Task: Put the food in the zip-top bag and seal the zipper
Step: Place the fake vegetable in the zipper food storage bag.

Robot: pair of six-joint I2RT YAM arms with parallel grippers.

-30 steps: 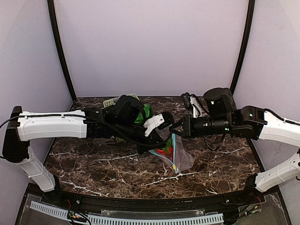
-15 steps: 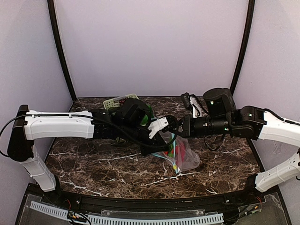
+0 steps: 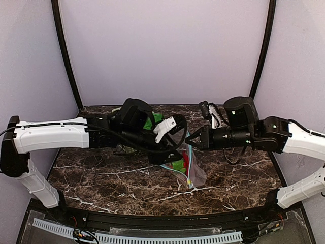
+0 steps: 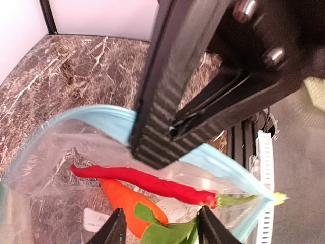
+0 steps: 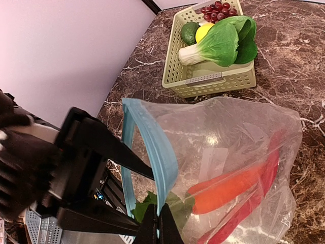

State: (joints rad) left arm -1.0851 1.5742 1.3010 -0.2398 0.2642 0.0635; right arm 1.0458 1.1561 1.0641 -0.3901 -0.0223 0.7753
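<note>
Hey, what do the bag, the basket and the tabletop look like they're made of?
Zip-top bag: thin clear plastic film, glossy. It crinkles, and the food shows through it.
Basket: rigid moulded plastic, pale green and matte, with regular rows of holes.
Tabletop: dark brown with white veins, polished like marble, though it could be a printed laminate.

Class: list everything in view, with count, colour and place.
basket: 1, pale green, table's far side
bok choy: 1, green, in basket
lemon: 1, yellow, basket
grapes: 1 bunch, dark red, basket
dark green piece: 1, basket
bag: 1, clear, table centre
zipper: 1, blue, bag mouth
slider: 1, yellow, zipper end
label: 1, white, on bag
chilli: 1 seen, red, bag
orange piece: 1, bag
leaf: 1, green, at bag mouth
table: 1, dark marble
left gripper: 1, black, open over bag
right gripper: 1, black, shut on zipper
</note>
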